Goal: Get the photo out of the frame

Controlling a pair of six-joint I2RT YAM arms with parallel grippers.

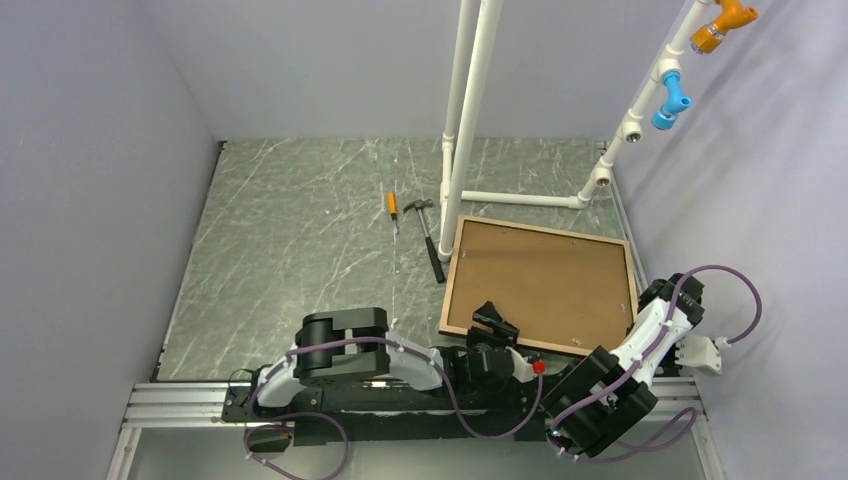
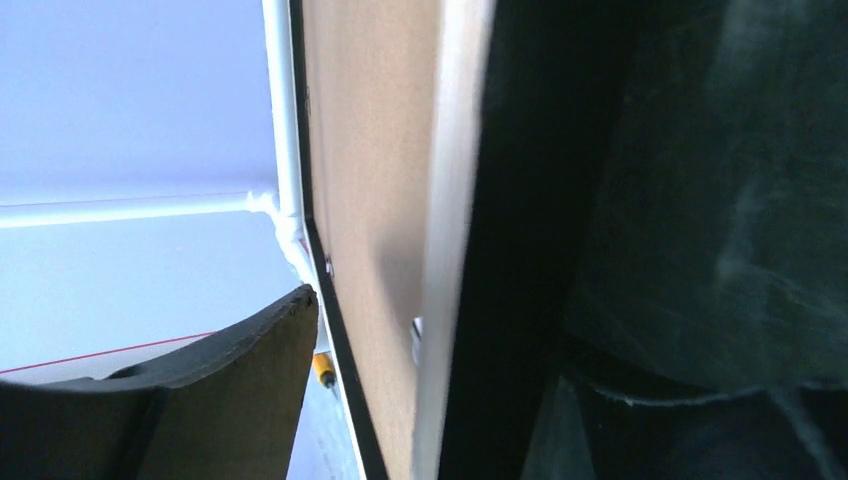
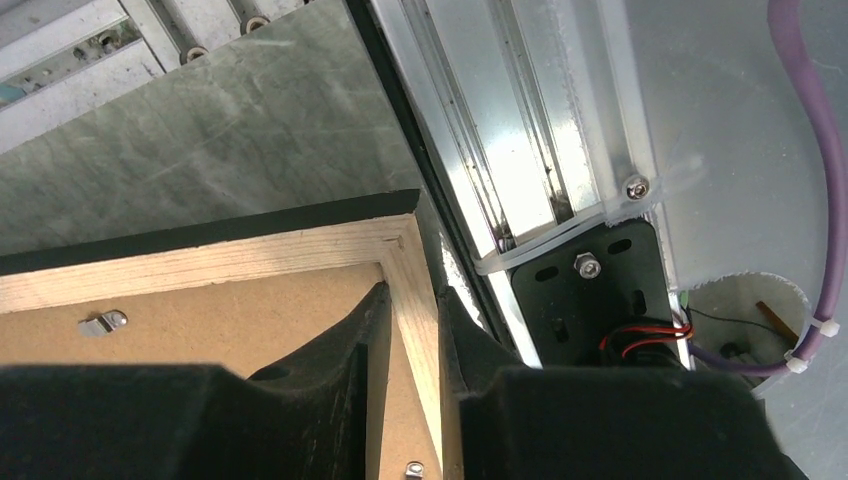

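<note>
Two grippers work at the frame [image 1: 451, 285] in the overhead view. It lies face down at the table's 4 o'clock, so the photo [image 1: 540, 285] shows only its brown back inside the pale rails. The left gripper [image 1: 495, 323] sits at the frame's 7 o'clock and the right gripper [image 1: 640, 303] at its 4 o'clock. A hammer [image 1: 430, 242] lies just off the frame's 9 o'clock side.

From the left wrist, the fingers of the left gripper [image 2: 440, 300] stand on both sides of the frame's edge [image 2: 452, 200]. They are fairly far apart, and I cannot tell whether they are pressing on it. A firm hold on the rail alone, clear of the board [image 2: 370, 180], seems best.

From the right wrist, the right gripper [image 3: 412, 310] is pinched narrowly on the wooden rail [image 3: 200, 268], just short of the corner. One finger is inside, over the board [image 3: 220, 330], and the other is outside. Small metal clips [image 3: 103, 322] sit on the board's margin. The board probably can lift, as the clips are already turned aside. One arm should pin the rail flat while the other pries at a free edge, not the middle.
</note>
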